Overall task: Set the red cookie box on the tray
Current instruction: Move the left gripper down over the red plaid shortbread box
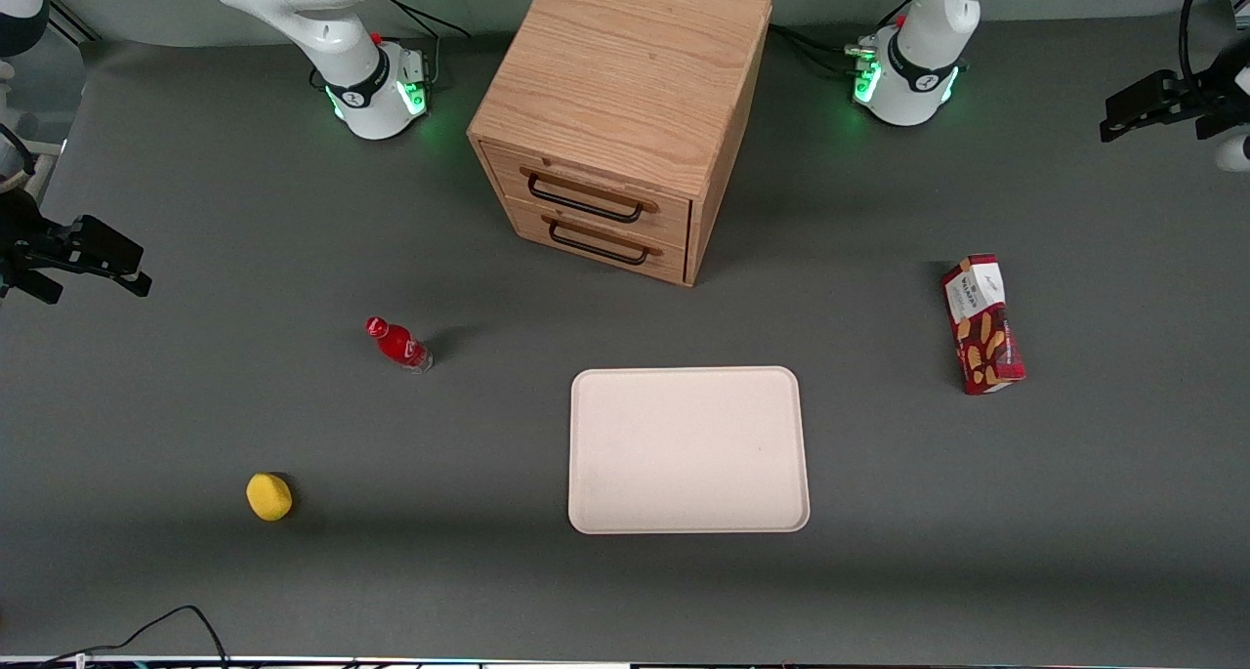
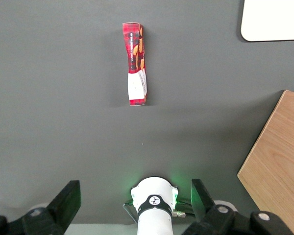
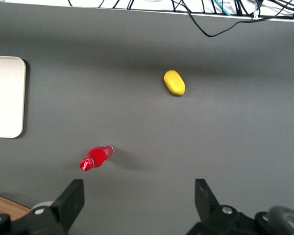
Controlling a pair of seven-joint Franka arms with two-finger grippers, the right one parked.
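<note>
The red cookie box (image 1: 982,324) lies flat on the grey table toward the working arm's end, apart from the tray, white end panel pointing away from the front camera. It also shows in the left wrist view (image 2: 136,63). The cream-white tray (image 1: 688,449) lies empty near the table's middle, nearer to the front camera than the cabinet; a corner of it shows in the left wrist view (image 2: 274,19). My left gripper (image 1: 1123,112) hangs high at the working arm's end, farther from the front camera than the box. It is open and empty (image 2: 134,188).
A wooden two-drawer cabinet (image 1: 625,112) stands farther from the front camera than the tray. A small red bottle (image 1: 397,344) and a yellow fruit (image 1: 269,496) lie toward the parked arm's end. A black cable (image 1: 186,620) runs along the table's near edge.
</note>
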